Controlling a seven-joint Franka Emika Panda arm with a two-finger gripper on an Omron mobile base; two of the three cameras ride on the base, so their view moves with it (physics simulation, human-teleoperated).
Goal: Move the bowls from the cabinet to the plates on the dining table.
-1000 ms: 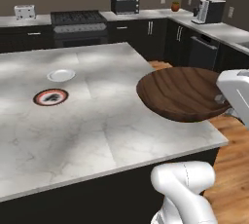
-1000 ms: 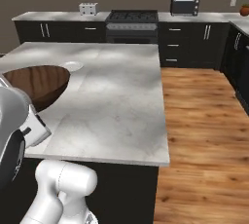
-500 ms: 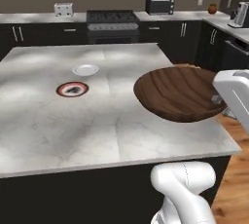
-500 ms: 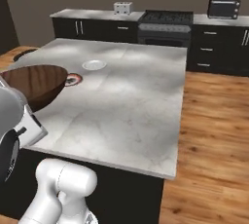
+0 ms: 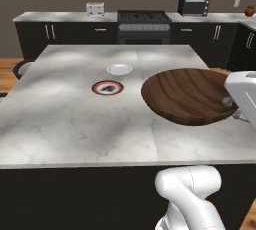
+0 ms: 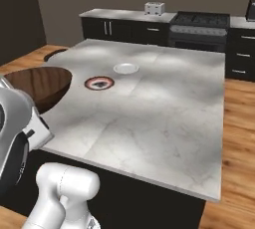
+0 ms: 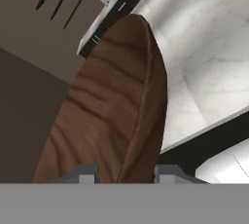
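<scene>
The wide dark-brown wooden bowl (image 5: 187,96) hangs over the near right part of the dining table (image 5: 75,119), and my gripper (image 7: 125,173) is shut on its rim. In the hand view the bowl (image 7: 107,111) stands edge-on between my two fingertips. The right base view has the bowl (image 6: 37,86) at the table's left edge. Farther along the table sits a dark-rimmed plate with a red ring. Just beyond it lies a bare white plate (image 5: 119,69), also in the right base view (image 6: 125,67). Dark cabinets are in view under the back counter.
A dark counter run with a stove (image 5: 144,21), a toaster (image 5: 95,8) and a microwave (image 5: 193,5) lines the back wall. A dark chair (image 5: 22,67) stands at the table's far left. Wooden floor (image 6: 239,138) lies to the table's right.
The whole picture has shifted, so the base has moved round the table and now faces it more squarely. The wooden bowl stays in my grip.
</scene>
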